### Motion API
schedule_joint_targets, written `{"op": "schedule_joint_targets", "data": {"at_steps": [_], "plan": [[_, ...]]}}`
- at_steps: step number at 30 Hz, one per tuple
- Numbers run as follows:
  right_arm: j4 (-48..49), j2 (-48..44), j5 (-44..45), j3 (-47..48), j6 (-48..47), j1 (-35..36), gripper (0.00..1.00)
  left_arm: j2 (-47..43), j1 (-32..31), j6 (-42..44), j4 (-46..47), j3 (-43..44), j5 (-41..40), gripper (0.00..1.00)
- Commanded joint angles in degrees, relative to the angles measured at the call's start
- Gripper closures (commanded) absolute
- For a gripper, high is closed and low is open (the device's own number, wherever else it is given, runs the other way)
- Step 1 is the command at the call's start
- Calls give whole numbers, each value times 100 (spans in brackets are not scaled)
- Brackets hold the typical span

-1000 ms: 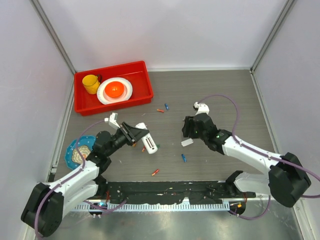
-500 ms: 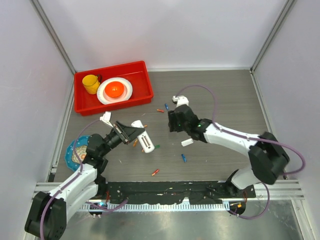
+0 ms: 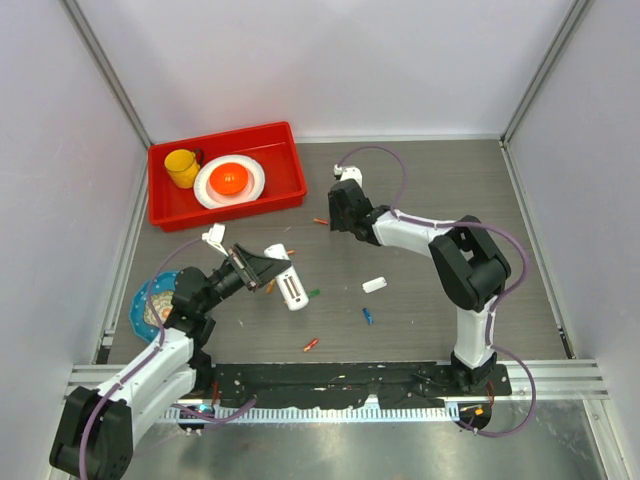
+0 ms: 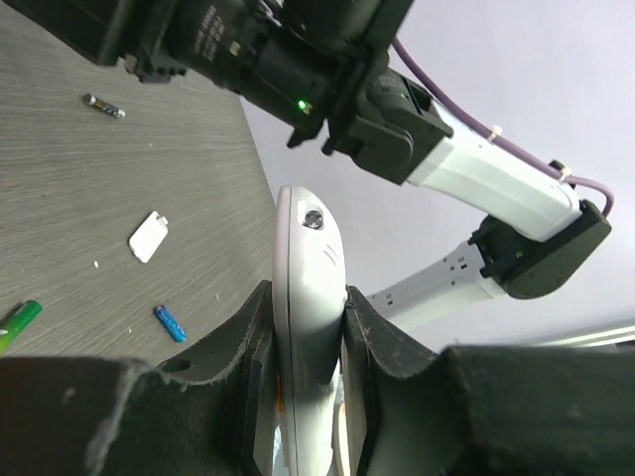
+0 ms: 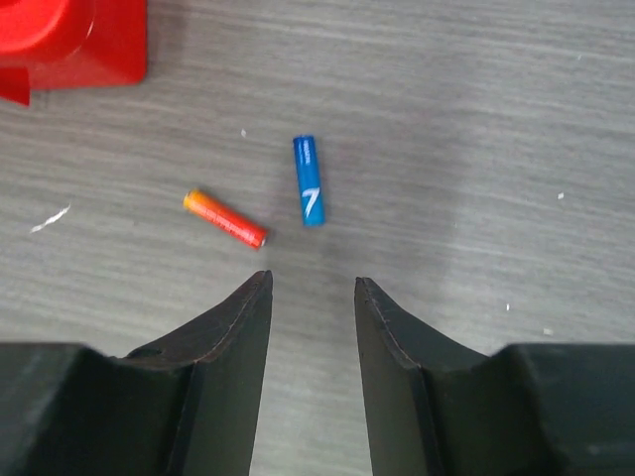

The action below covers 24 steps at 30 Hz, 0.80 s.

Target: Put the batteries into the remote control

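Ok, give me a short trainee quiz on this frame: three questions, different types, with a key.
1. True or false: the left gripper is shut on the remote control.
2. What lies just ahead of the open right gripper? A: a green battery and the white cover. B: a blue battery and an orange battery. C: two dark batteries.
3. Name the item standing beside the plate in the red bin.
Key: 1 true; 2 B; 3 the yellow cup.
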Motion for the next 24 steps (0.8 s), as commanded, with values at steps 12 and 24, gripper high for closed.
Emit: {"op": "schedule_joint_targets", "data": {"at_steps": [12, 24], "plan": [[321, 885, -218, 1135, -283, -269, 59, 62, 24, -21, 590, 68, 271, 100], [277, 1078, -219, 1170, -292, -278, 51, -78, 33, -30, 563, -12, 271, 100]]}}
